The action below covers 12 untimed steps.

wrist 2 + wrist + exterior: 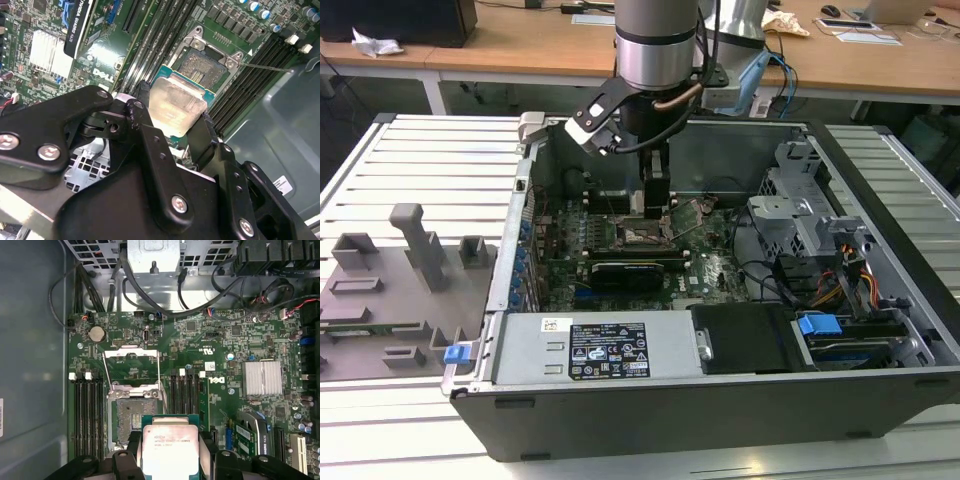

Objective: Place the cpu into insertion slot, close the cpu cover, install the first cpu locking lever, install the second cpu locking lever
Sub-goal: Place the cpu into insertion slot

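Black fingers [144, 107] clenched on the cpu [175, 107], pinching two opposite edges, pale silvery metal face up, green rim showing. Hangs under the gripper [655, 205] inside the open computer case [740, 150], over the motherboard [710, 270], at twelve o'clock from the graphics card [625, 270] in the exterior view. Overlaps one edge of the bare socket [134, 415] in the first wrist view, not seated in it. Beyond the socket, the cpu cover [131, 355] swung open, green board visible through its square opening. From a socket corner, a thin wire lever [267, 67] jutting free. In the exterior view, power supply [605, 350] at six o'clock of the socket, drive cage [800, 215] at three o'clock, grey fixture tray [380, 300] at nine o'clock of the case, on the slatted table [420, 150].
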Motion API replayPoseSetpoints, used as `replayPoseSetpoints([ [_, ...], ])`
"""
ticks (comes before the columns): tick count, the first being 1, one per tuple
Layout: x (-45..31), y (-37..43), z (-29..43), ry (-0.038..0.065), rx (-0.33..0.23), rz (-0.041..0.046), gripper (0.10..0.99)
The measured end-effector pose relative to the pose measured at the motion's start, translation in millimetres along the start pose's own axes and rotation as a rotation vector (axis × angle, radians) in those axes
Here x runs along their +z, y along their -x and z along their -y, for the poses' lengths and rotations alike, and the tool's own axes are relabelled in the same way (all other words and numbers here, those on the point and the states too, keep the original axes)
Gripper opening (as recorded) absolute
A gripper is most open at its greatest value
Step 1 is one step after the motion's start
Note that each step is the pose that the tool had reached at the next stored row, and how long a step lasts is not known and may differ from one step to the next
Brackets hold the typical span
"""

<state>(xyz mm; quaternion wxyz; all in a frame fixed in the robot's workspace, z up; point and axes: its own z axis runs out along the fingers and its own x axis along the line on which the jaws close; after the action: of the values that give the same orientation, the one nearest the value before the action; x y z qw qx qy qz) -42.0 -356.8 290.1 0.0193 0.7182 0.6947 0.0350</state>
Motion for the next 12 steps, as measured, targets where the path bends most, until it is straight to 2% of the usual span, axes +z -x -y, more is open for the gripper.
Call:
replayPoseSetpoints([
  [12,7.8,-2.5,1.5,0.000,0.000,-0.0008,0.541],
])
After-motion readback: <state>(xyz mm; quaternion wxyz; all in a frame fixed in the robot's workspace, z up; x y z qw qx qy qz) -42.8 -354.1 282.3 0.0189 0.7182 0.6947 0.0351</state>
